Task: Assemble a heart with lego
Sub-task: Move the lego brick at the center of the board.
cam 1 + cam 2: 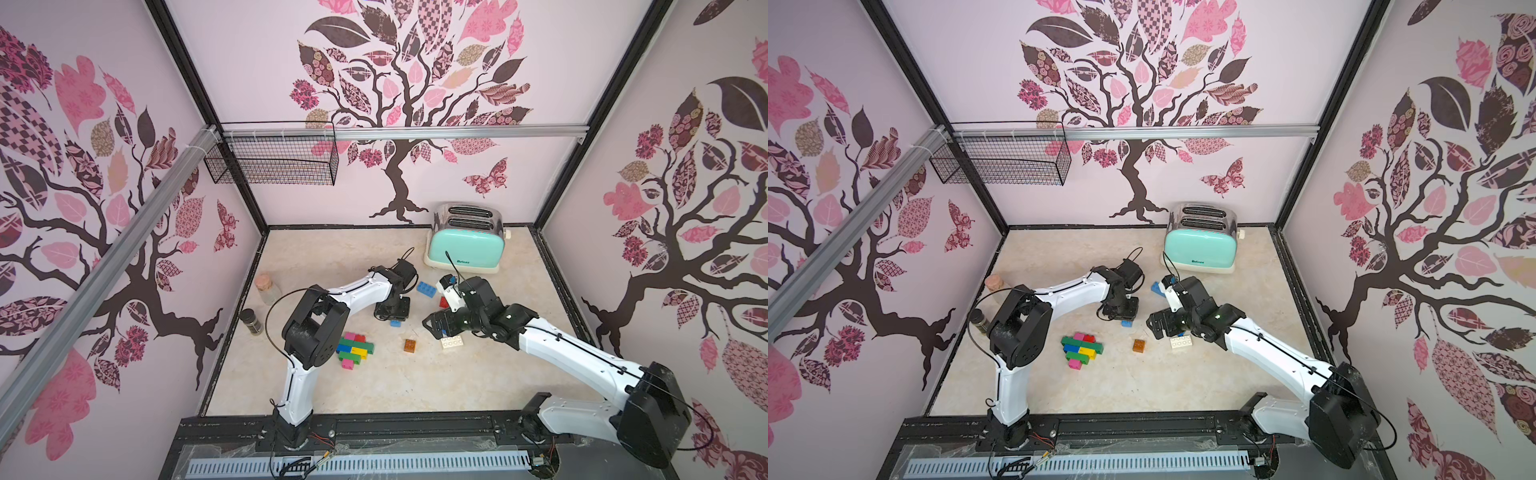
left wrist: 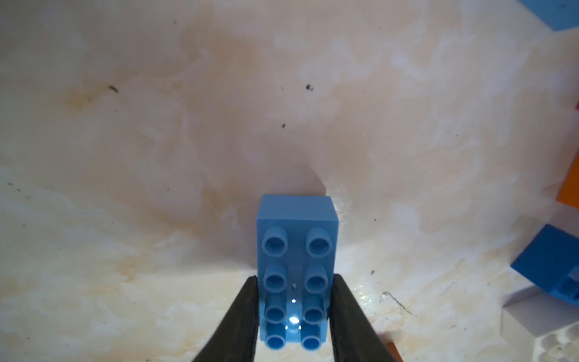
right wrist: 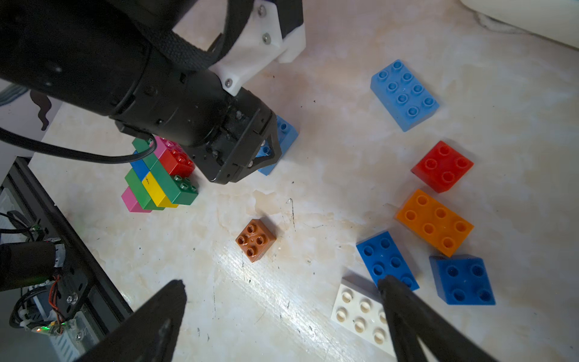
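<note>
Low and left of centre in both top views, the partly built heart point(image 1: 353, 348) lies on the marble-look table point(image 1: 374, 386). It is a stepped stack of pink, green, blue, yellow and red bricks. To its right sit a small brown brick point(image 1: 410, 345) and a white brick point(image 1: 452, 342). My right pincer point(image 3: 280, 282) hovers by the white one, fingers spread wide and holding nothing. Just above the heart in the frame, my left pincer point(image 2: 295, 277) points down at a light blue brick point(image 2: 297, 247) resting studs-up on the table. Its fingers point(image 2: 241, 313) stand narrow against the brick's two long sides, though I cannot tell whether they press it. Farther back lies a second light blue brick point(image 1: 427, 289). Behind it a mint toaster point(image 1: 465, 249) stands against the rear wall, its small front lettering too blurred to read.
</note>
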You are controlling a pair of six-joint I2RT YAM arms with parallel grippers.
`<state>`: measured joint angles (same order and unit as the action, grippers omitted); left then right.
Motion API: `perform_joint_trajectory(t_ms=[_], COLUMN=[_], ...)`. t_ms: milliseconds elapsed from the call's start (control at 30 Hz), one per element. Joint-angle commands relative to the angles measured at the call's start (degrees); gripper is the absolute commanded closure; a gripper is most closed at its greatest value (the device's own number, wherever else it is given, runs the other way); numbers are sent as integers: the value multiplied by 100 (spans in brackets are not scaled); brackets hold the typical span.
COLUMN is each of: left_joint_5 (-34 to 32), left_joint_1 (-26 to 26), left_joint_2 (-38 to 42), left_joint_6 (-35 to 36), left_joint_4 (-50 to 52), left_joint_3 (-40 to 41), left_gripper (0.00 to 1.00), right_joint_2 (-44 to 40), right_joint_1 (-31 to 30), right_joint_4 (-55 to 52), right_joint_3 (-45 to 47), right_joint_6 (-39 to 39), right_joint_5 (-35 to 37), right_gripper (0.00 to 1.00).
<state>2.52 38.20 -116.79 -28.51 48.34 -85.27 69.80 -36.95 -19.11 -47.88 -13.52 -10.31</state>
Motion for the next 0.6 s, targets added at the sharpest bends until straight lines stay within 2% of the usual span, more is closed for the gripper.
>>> perform_joint_trajectory(t_ms=[0,167,267,400,567], left_joint_5=[-68,-17,138,418,433], left_joint_1=[13,-57,-284,-833,-1365], left_joint_2=[-62,237,639,1490,2532], left_joint_6=[-68,-118,-207,-371,-385], left_joint_4=[-21,-175,-356,-770,-900], left_joint_3=[28,106,319,1026,1771], left_gripper=[48,36,35,36,37], right_joint_2=[-29,75,193,573,1424], right_joint_1=[29,28,12,-167,-492], right_joint_4=[-175,-231,-137,-107,-145], right_joint_3=[41,44,-4,-256,-850], right_joint_6=[-10,-134,-335,-482,-806], right_joint_5=[81,106,50,143,547], right_gripper=[1,2,4,7,16])
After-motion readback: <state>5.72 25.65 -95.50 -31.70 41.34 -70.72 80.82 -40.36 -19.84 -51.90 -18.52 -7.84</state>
